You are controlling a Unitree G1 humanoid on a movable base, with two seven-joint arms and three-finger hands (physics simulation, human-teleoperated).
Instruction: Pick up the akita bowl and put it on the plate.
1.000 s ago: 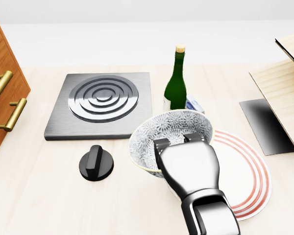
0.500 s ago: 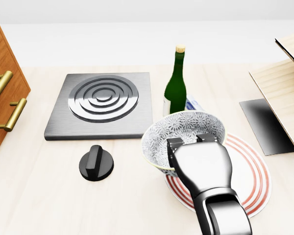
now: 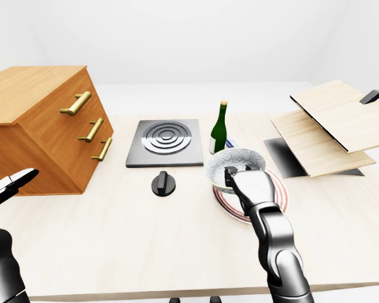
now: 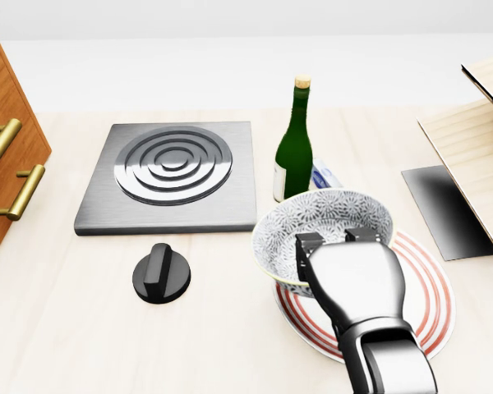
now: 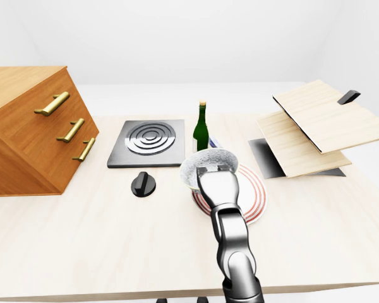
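Observation:
The akita bowl (image 4: 320, 217), white with a dense dark pattern, hangs tilted above the left part of the plate (image 4: 423, 300), a white plate with red rings. My right hand (image 4: 338, 240) is shut on the bowl's near rim, its fingers hooked over the edge. The bowl covers the plate's upper left. My left hand (image 3: 9, 185) shows only at the left edge of the left-eye view, far from both, fingers spread with nothing in them.
A green bottle (image 4: 295, 144) stands just above the bowl, a small blue-and-white thing (image 4: 324, 176) beside it. Left of it lie the stove plate (image 4: 171, 174) and black knob (image 4: 161, 273). A wooden drawer cabinet (image 3: 44, 123) stands left, stacked boards (image 3: 328, 123) right.
My right hand has carried the bowl to the right, from beside the plate's left edge to over the plate. Everything else is still.

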